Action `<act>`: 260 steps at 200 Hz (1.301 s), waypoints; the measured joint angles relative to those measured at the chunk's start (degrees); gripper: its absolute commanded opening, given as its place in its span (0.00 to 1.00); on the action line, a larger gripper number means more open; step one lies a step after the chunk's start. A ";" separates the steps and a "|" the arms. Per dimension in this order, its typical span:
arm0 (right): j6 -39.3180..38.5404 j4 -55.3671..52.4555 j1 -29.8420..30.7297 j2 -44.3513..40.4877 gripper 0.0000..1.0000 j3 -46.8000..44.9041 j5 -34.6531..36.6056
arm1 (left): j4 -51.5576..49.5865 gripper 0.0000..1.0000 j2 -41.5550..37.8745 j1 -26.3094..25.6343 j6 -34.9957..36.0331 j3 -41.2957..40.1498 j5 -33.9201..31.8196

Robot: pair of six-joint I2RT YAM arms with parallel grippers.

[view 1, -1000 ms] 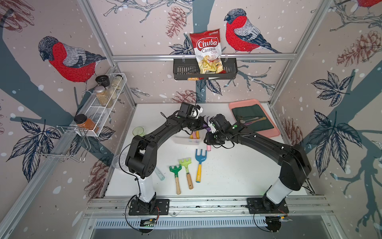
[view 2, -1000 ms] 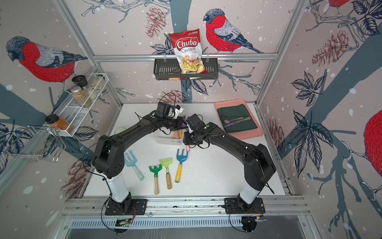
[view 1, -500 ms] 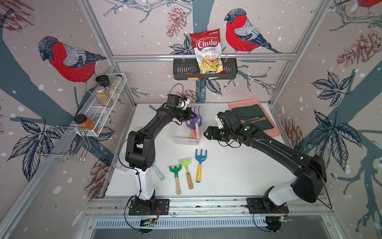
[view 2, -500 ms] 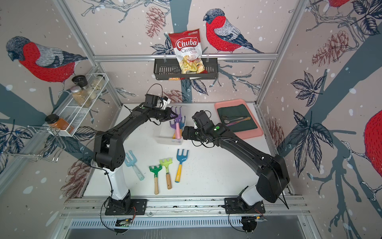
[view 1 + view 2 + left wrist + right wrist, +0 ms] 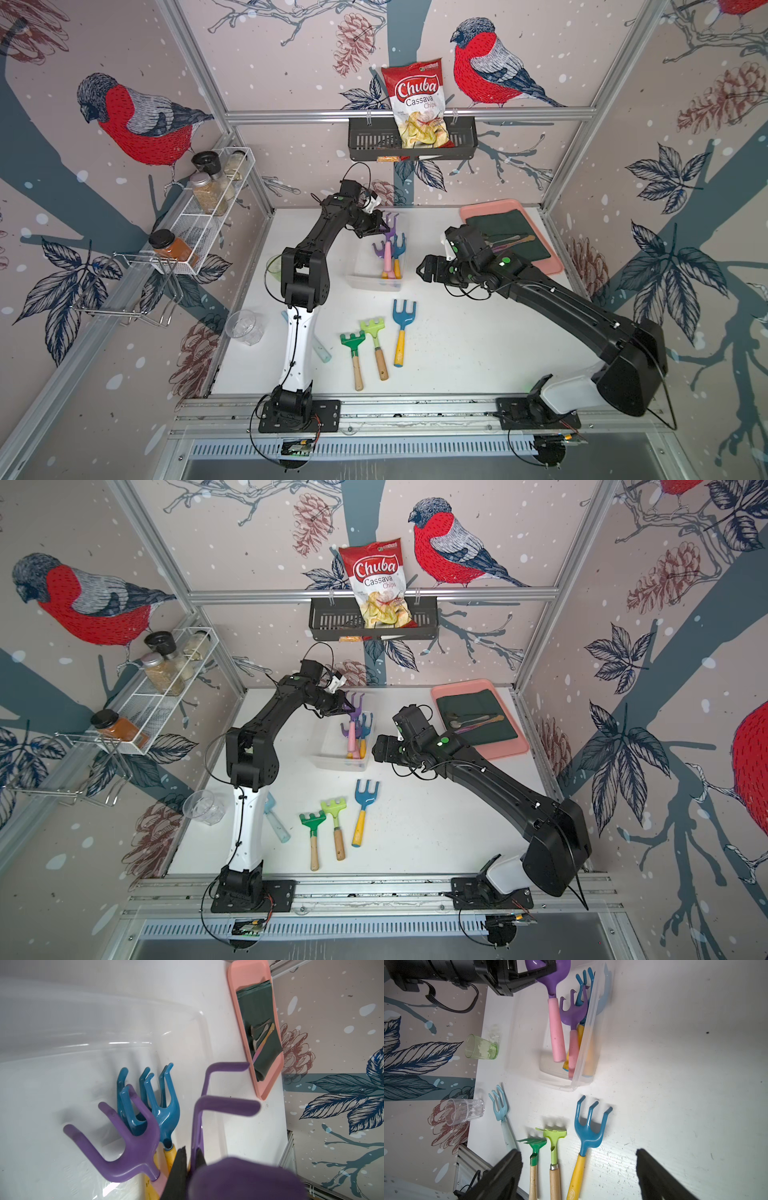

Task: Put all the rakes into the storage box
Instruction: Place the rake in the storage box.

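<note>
Left wrist view: left end effector (image 5: 192, 1157) is clamped shut on the head of the purple rake (image 5: 226, 1106). The pink handle slants down into the storage box (image 5: 374, 286), mid-desk (image 5: 478, 340). Right end effector (image 5: 422, 269) gapes wide, empty, just right of the box. Step in hand: placing. Next, likely: lower the rake, then release it.

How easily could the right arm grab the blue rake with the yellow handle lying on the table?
Probably easily. The right arm's fingers are open and empty, and the blue rake lies uncovered in the wrist view between them. The light green rake lies close beside its handle, but apart.
</note>
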 measured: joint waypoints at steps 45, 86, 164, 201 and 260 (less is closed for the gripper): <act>-0.02 0.31 -0.57 -0.02 0.88 -1.51 -0.13 | -2.40 0.07 3.32 0.00 0.04 0.31 1.86; -0.04 0.96 -0.57 0.85 0.88 -2.27 -1.03 | -2.45 0.07 5.44 0.00 0.00 0.31 2.93; -0.20 2.82 -0.57 2.43 0.88 -2.54 -1.95 | -1.49 0.38 6.40 0.00 -1.97 0.31 2.56; -0.15 2.86 -0.55 2.58 0.87 -2.73 -1.86 | -0.70 0.50 5.90 0.04 -3.15 0.31 0.63; 4.68 2.51 4.74 3.69 0.86 -5.73 1.81 | 2.08 0.70 -1.95 0.48 -5.73 -3.78 -3.28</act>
